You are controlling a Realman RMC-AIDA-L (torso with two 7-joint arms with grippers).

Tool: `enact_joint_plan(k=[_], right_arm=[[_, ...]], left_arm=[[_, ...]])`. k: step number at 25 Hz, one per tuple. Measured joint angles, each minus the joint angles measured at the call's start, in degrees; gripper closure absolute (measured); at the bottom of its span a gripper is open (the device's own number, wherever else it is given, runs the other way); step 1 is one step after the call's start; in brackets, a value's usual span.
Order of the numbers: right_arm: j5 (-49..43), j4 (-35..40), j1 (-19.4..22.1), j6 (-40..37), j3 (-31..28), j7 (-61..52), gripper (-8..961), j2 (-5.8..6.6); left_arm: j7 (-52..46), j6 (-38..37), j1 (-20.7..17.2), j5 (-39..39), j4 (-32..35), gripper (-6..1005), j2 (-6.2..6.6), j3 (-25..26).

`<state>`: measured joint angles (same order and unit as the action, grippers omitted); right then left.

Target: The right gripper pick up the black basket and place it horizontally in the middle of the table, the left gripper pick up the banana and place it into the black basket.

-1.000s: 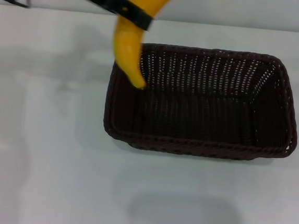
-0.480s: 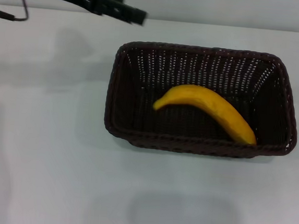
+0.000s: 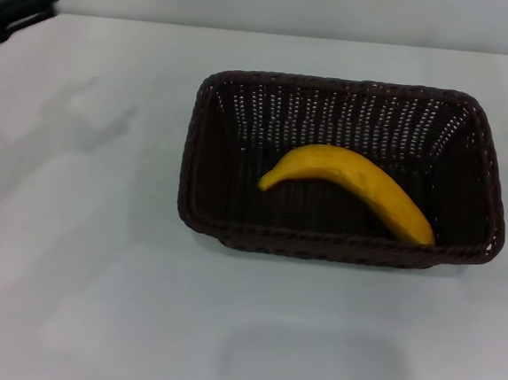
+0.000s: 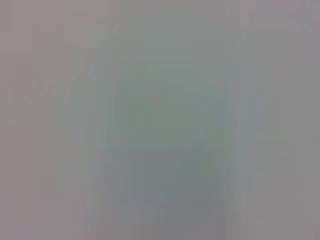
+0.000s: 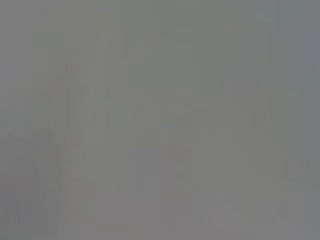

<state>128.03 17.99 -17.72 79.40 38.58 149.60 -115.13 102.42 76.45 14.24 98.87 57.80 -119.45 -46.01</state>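
White table (image 3: 93, 300) lying bare around the black basket (image 3: 206, 150), banana (image 3: 352, 188) resting inside.
My left gripper (image 3: 25, 6) is hanging far off to the basket's left; I cannot tell its fingers' spread. The banana's long axis is running along the basket's length.

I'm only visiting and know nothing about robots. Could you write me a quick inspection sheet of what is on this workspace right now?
Surface: white table, plain and slightly glossy.
Job's things: black basket sits lengthwise across the middle; the banana lies inside on its floor.
Clutter: nothing seen.
Grippers: left end effector is at the far left corner, off the basket and holding nothing; right end effector not in view.
Cables: nothing seen.
Surroundings: a pale wall behind the table; both wrist views show only a blank grey field.
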Motion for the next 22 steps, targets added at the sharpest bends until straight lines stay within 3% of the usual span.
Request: enact_joint_plan(k=[3,6,10,15,22], right_arm=[[0.7,-1.9,0.1,1.0,0.0,1.4,97,0.00],[0.8,-3.9,0.0,1.0,0.0,1.4,97,-0.01],[0.8,-5.4,-0.6,0.5,0.0,2.6,97,-0.07],[0.8,-8.3,-2.0,-0.8,-1.3,7.1,97,-0.15],[0.9,-10.3,-2.0,-0.2,-5.4,8.8,97,-0.19]], left_arm=[[16.4,2.4,-3.8,15.0,-13.4,122,0.22,-1.0],[33.4,6.8,-4.8,26.3,-28.6,123,0.29,-0.6],[49.9,12.6,-4.7,36.4,-43.5,124,0.01,-0.6],[56.5,14.5,-2.6,45.9,-54.3,124,-0.13,-0.6],[56.8,15.8,-1.3,48.3,-56.2,124,-0.22,-0.6]])
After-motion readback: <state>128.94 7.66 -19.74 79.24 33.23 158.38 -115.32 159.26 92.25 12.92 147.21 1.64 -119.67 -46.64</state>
